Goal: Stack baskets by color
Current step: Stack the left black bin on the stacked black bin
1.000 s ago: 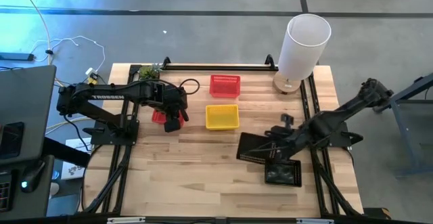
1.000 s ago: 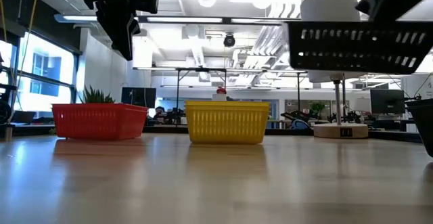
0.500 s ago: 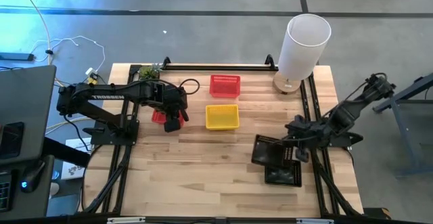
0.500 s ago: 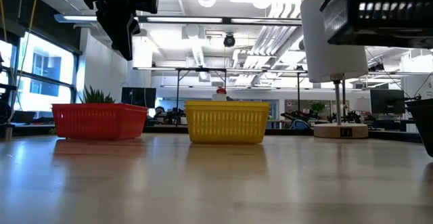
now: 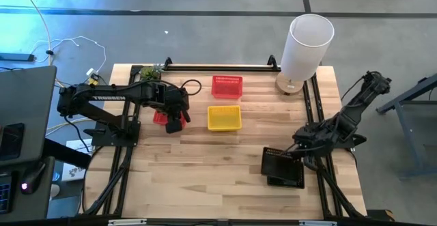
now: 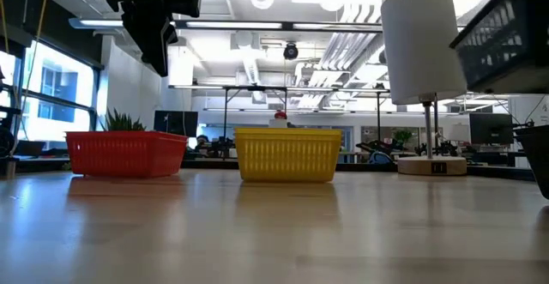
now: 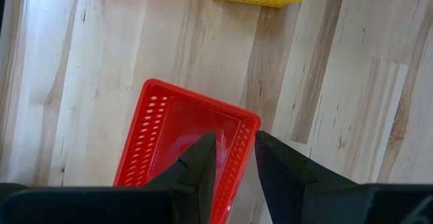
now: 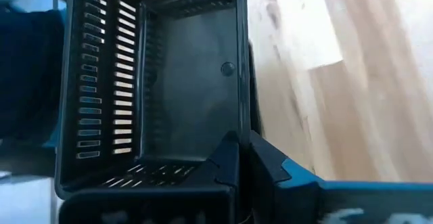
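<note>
Item: black rectangular plastic mesh basket, pinched at one thin side wall by the shut right gripper, over a second black basket at the table's near right. Likely light, fairly stiff, slick; rim wall is the sensible hold. Since the earlier frame it has travelled right, nearly above its mate. Left gripper, jaws part open well above a red mesh basket at far left, unchanged.

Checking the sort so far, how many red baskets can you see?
2 seen. One red basket sits at the table's far edge, behind the yellow basket. The other is under the left pincer, its wall well below the fingers. Nested ones could be hidden.
</note>
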`<control>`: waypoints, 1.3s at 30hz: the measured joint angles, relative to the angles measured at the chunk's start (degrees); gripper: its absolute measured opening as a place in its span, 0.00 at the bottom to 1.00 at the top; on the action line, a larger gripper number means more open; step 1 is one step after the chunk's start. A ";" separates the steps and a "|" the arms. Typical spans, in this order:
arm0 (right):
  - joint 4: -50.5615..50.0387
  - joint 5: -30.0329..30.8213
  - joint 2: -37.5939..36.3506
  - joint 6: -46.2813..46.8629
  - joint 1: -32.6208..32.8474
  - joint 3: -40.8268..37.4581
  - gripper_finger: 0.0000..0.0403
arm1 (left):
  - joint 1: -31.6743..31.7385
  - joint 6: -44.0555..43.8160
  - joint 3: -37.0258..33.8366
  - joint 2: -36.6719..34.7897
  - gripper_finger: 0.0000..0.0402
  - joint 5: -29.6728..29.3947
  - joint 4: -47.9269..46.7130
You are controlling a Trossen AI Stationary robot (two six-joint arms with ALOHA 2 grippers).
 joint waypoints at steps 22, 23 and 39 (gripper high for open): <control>-4.66 0.97 3.51 8.05 10.35 -0.17 0.00 | 0.00 -7.34 -0.01 0.00 0.22 0.45 -0.03; -4.66 0.97 3.92 8.47 10.59 -0.17 0.00 | 0.00 -7.32 0.00 0.00 0.22 0.64 -0.03; -2.96 0.26 11.26 11.84 10.96 -0.17 0.00 | 0.00 -7.32 -0.01 0.00 0.22 0.70 -0.02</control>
